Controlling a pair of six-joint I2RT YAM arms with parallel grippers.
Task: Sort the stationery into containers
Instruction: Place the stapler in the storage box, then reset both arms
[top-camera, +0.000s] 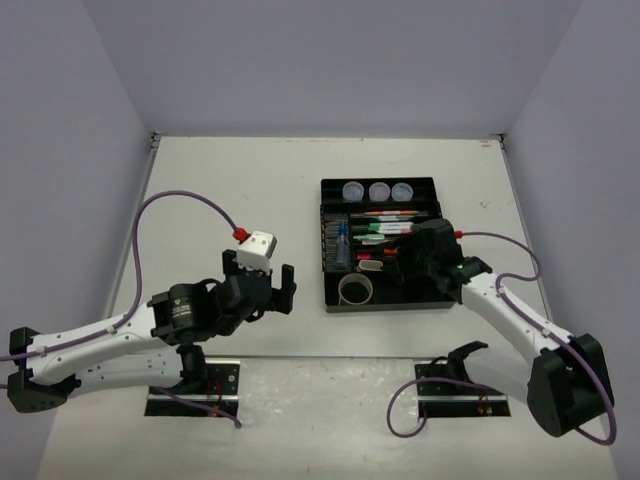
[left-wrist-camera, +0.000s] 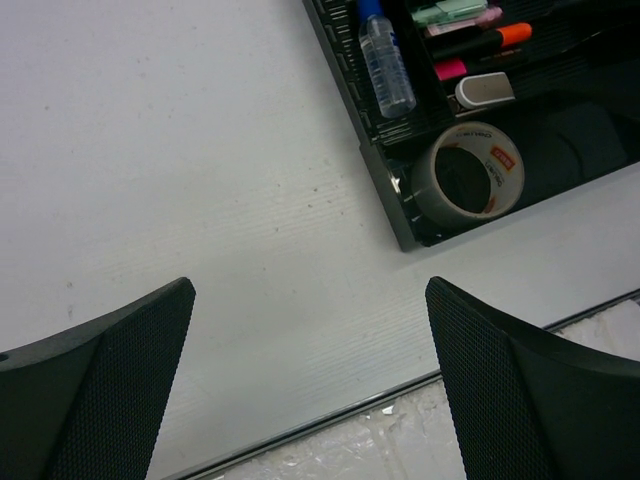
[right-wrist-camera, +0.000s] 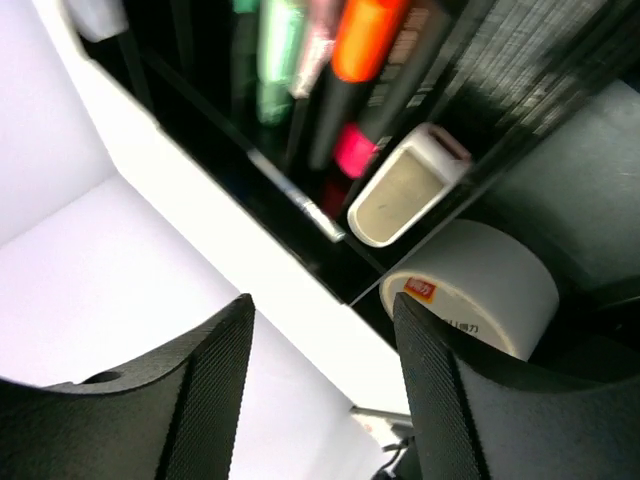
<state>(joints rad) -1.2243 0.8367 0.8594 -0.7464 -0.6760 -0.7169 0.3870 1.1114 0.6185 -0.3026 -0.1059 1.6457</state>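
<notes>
The black organiser tray sits right of centre on the table. Its far section holds three round clear tubs, and its slots hold thin pens and highlighters. A blue-capped bottle lies along the left slot. The tan tape roll stands in the near section beside the small white block. My right gripper hovers over the tray's near right part, open, with nothing between its fingers. My left gripper is wide open over bare table, left of the tray.
The table's near edge with a metal strip runs just below my left gripper. Purple cables loop from both arms. Grey walls enclose the table on three sides.
</notes>
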